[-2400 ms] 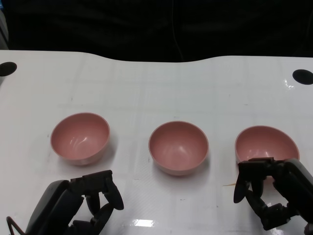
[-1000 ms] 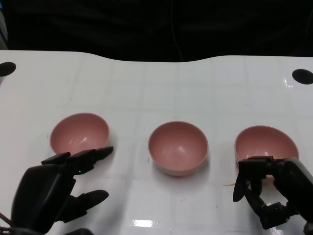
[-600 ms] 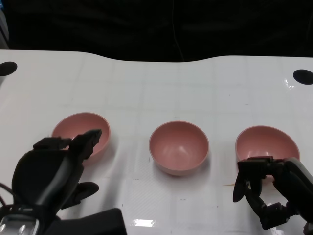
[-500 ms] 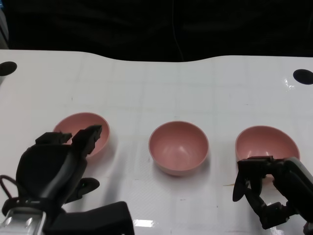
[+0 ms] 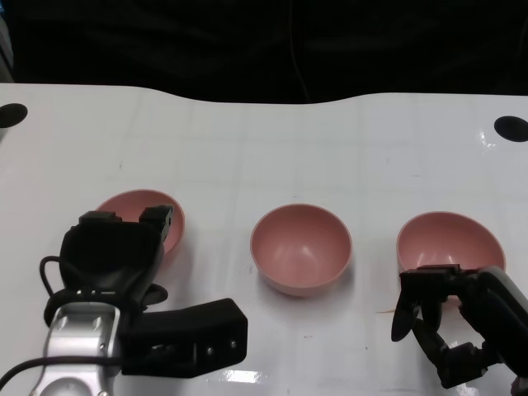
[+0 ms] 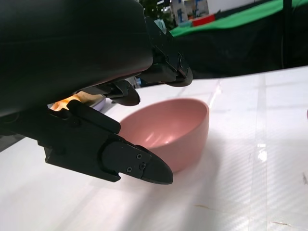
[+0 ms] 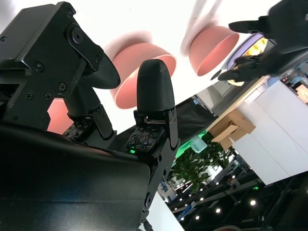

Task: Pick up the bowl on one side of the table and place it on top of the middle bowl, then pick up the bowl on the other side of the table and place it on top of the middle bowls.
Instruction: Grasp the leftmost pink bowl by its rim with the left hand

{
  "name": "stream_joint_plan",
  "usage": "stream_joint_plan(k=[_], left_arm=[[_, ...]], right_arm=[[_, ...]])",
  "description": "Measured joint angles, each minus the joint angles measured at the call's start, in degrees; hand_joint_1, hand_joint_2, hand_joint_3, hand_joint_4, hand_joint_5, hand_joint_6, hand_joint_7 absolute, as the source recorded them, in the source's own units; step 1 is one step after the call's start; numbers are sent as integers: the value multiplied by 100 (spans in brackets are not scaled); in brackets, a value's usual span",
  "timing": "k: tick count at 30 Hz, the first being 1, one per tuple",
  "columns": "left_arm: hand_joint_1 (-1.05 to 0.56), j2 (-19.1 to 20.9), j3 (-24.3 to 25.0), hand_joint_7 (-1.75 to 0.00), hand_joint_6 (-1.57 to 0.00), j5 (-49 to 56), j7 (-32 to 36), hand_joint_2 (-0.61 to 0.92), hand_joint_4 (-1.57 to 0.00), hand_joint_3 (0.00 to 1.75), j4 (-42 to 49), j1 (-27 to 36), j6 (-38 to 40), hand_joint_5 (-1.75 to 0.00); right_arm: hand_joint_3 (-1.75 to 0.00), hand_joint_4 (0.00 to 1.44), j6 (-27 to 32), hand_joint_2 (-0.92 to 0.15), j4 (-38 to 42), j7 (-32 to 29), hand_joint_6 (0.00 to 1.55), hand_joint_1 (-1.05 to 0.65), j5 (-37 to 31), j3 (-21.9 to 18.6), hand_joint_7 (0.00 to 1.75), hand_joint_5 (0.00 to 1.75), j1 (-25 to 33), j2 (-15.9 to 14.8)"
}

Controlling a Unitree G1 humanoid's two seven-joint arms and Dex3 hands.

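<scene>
Reach underway: left hand (image 5: 115,252), lower left of the frame, now up over the near rim of the left bowl (image 5: 169,213), fingers spread around it, not yet gripping. First pick-up about to begin. Middle bowl (image 5: 301,247) at centre, right bowl (image 5: 450,239) at right. Right hand (image 5: 450,322) unmoved, fingers apart, empty.

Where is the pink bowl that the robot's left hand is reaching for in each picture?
Head view: the left bowl sits at the left of the row, mostly hidden behind the left hand.
Left wrist view: the left bowl fills the middle, between the hand's spread fingers.
Right wrist view: the left bowl is the farthest pink bowl, beside the left hand.
Shared landmark: the white table.
</scene>
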Motion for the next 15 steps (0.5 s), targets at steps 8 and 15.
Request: stream_joint_plan(k=[8,15], left_arm=[[-56,-60,-339,-2,-41,-107,114,92,-55,9,1343,-703,245,-20],[-44,-45,-551,-18,-87,-479,645,92,-84,10,2208,-967,15,-68]], right_arm=[[-156,89,30,-18,-64,-1,85,11,-11,2,136,175,22,4],[-157,89,34,-18,-94,0,84,9,-11,4,136,175,34,4]])
